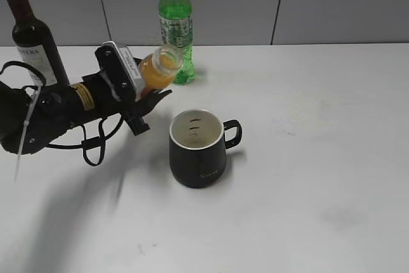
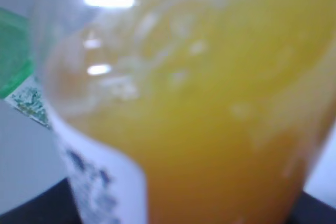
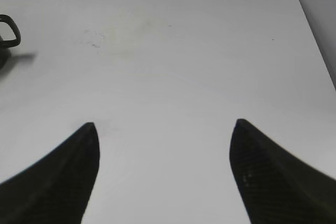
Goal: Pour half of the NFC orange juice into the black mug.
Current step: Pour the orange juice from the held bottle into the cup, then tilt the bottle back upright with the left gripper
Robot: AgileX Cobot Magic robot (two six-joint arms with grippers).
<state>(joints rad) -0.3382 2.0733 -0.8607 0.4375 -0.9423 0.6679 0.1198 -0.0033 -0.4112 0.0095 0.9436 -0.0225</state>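
Left fingers point(image 1: 153, 97) clamp tilted NFC orange juice point(image 1: 158, 68) above table.

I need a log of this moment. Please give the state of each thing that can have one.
Small clear plastic bottle of orange juice: uncapped, tilted, held.
Squat black mug: upright, no juice visible inside.
Green soda bottle: upright, capped.
Dark wine bottle: upright.
Left gripper: shut on the juice bottle.
Right gripper: open, empty.

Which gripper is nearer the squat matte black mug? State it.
Left. The left gripper holds the orange juice bottle tilted just up-left of the mug; the right gripper hovers open over bare table.
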